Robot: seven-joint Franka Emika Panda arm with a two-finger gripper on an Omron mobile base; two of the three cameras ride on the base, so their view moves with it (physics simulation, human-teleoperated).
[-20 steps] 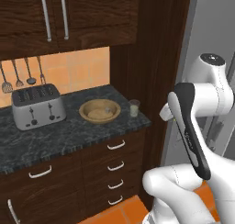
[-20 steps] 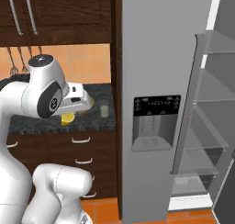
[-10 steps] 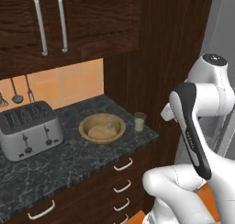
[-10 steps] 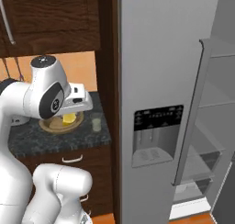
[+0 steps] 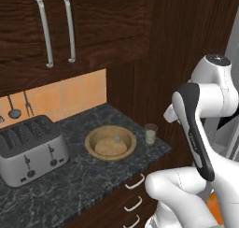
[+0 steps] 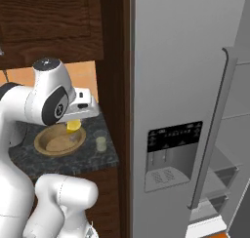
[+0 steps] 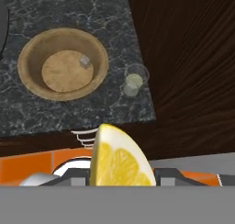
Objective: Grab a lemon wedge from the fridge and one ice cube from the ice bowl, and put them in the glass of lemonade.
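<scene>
My gripper (image 6: 74, 121) is shut on the lemon wedge (image 7: 117, 158), a bright yellow crescent that stands large at the bottom of the hand view. It hangs in the air in front of the counter, short of its front edge. The round wooden ice bowl (image 7: 64, 64) holds one pale ice cube (image 7: 85, 61) near its middle. Just right of the bowl stands the glass of lemonade (image 7: 134, 83), close to the counter's right end. The bowl (image 5: 110, 143) and the glass (image 5: 150, 133) also appear in the left base view. The grey fridge (image 6: 180, 76) stands to the right.
A silver toaster (image 5: 28, 150) sits left of the bowl on the dark stone counter (image 5: 84, 180). A dark wooden cabinet wall (image 7: 188, 67) rises right of the glass. Upper cabinets (image 5: 70, 26) hang above. The fridge's right door (image 6: 217, 129) stands open.
The whole picture has shifted: the base has driven closer to the counter, so bowl, glass and toaster look larger. The gripper still holds the wedge.
</scene>
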